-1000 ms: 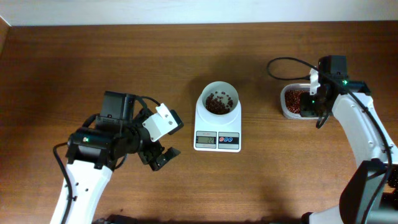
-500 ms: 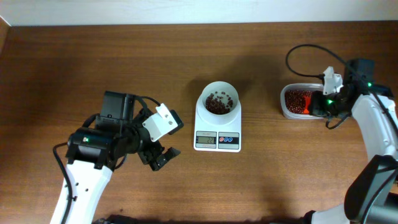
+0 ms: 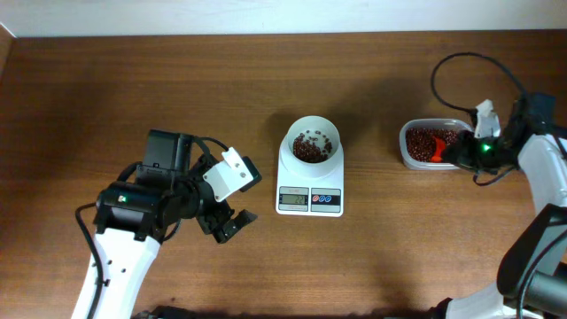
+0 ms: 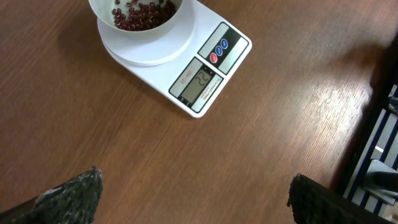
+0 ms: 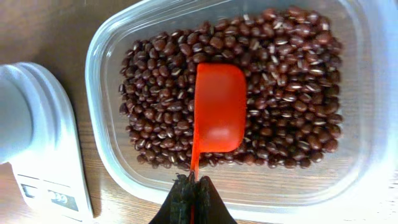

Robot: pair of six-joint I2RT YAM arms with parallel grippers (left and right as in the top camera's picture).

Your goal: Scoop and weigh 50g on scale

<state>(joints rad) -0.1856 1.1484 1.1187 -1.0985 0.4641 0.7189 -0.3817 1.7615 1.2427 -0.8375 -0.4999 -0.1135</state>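
Two dark fingertips [image 4: 71, 193] of the left hand [image 4: 193, 202] show only at the bottom corners of its own wrist view, cut off by the edge. They stand wide apart, with only bare desk [image 4: 280, 124] between them. Beyond them stands the scale [image 4: 205, 74]. Its bowl is cut by the top edge and has some beans [image 4: 140, 12] in it, and the digits on the display are too small to read surely. In the right wrist view the right hand [image 5: 193, 199] is closed tight on the thin handle of an orange scoop [image 5: 217, 112], which lies on the beans inside the clear tub [image 5: 102, 143]. Whether its hollow faces up or down I cannot tell. Only the overhead view shows the whole layout: the scale stands in the middle of the desk, with the tub well apart on the right arm's side. There the scoop is only a small orange spot beside the right hand.
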